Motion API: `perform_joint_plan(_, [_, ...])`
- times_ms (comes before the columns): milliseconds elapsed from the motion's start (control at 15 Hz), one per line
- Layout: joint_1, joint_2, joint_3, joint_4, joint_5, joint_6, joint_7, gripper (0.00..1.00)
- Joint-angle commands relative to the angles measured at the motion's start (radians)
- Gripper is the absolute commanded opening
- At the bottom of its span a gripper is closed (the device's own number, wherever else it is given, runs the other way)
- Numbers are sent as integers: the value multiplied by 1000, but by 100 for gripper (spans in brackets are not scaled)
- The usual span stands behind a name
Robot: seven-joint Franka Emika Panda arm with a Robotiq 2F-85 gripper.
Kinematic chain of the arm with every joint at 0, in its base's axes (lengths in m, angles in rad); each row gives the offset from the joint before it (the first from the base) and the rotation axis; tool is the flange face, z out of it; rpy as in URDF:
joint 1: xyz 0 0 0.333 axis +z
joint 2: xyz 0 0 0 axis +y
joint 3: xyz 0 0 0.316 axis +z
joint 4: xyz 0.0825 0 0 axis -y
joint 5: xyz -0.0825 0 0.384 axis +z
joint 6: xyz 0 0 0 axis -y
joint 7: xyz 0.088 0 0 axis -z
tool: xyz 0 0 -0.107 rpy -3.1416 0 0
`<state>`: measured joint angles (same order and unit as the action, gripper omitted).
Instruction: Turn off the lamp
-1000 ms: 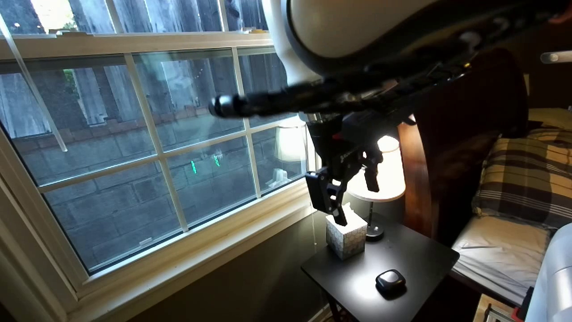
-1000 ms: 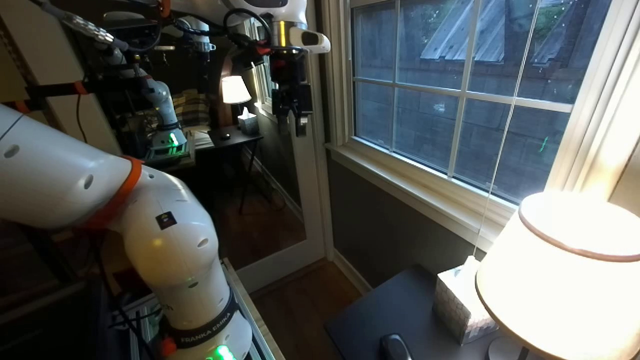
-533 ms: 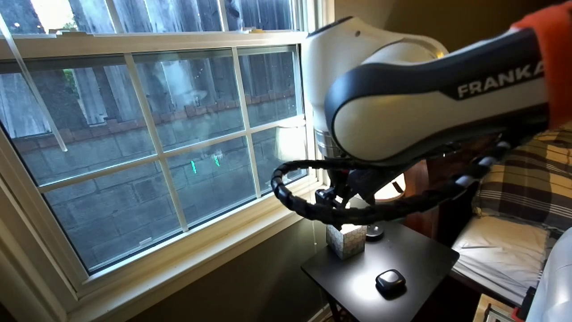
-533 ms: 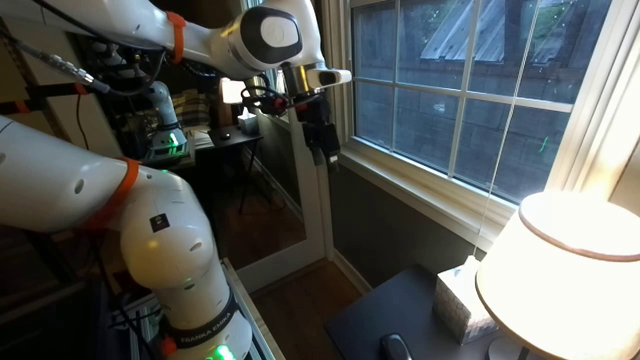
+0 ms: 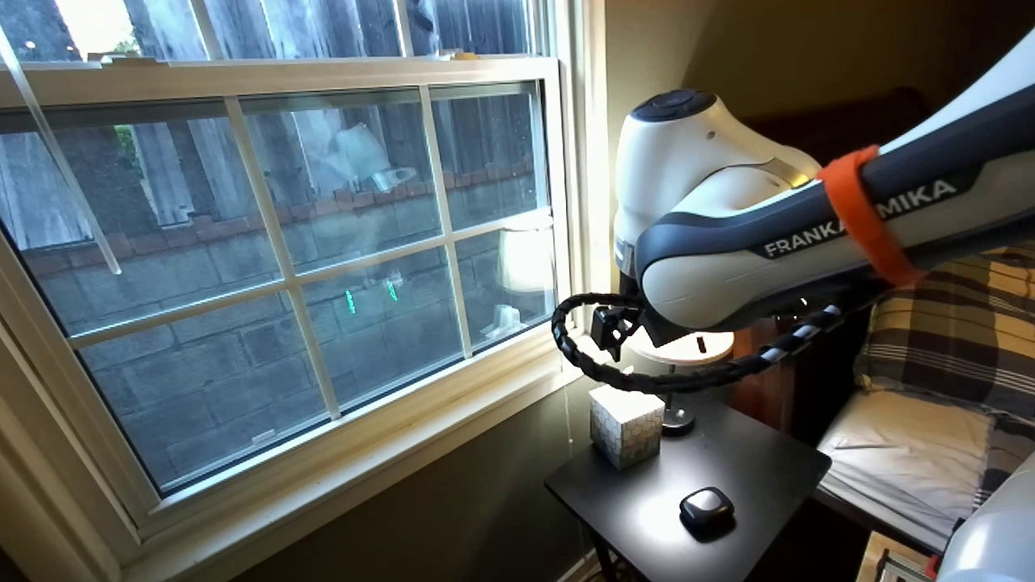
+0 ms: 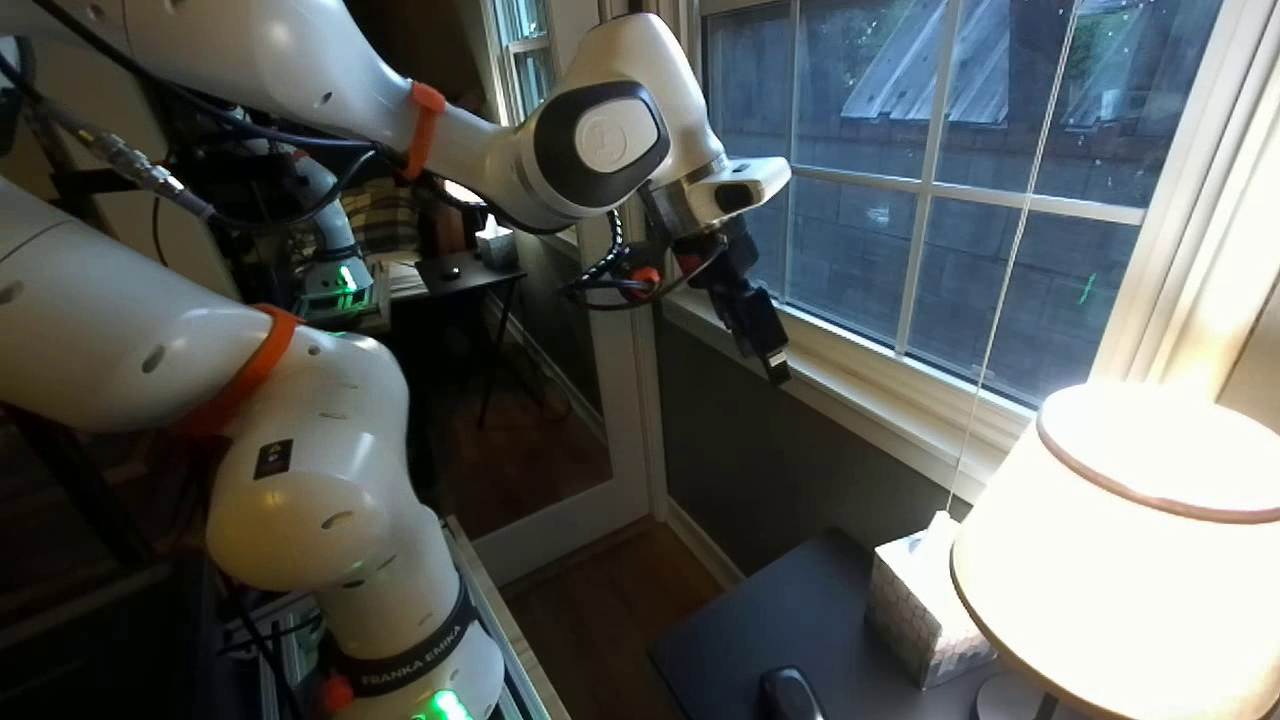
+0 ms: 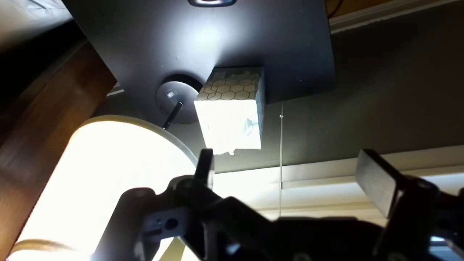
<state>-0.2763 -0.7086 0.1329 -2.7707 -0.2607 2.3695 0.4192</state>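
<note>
The lamp is lit, its cream-white shade [image 6: 1130, 560] glowing at the right of an exterior view. Its round dark base [image 7: 174, 96] and thin stem stand on the black side table [image 5: 752, 465]. My gripper [image 6: 772, 372] hangs in the air beside the window, left of the shade and clearly apart from it. In the wrist view the gripper [image 7: 286, 165] is open wide, nothing between its pads [image 7: 377, 181]. The left finger there overlaps the edge of the lamp shade [image 7: 119, 163]. A black cable loop and the forearm partly cover gripper and lamp in an exterior view.
A hexagon-patterned tissue box [image 7: 232, 87] stands close to the lamp base. A rounded black object [image 5: 706, 508] lies on the table's near part. A thin blind cord [image 7: 281, 145] hangs by the window sill [image 6: 850, 390]. Behind the lamp is a wooden headboard [image 7: 61, 108].
The arm has swung along the window and reached lower, bringing the gripper nearer the lamp and tissue box. The jaws have stayed open. Lamp, box and table have not moved.
</note>
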Motion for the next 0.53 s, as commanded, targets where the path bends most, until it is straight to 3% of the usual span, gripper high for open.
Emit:
perform_joint_plan(0, [-2, 8, -4, 3, -3, 0, 1, 100])
perform_joint_plan(467, [-2, 12, -3, 8, -3, 0, 7, 100])
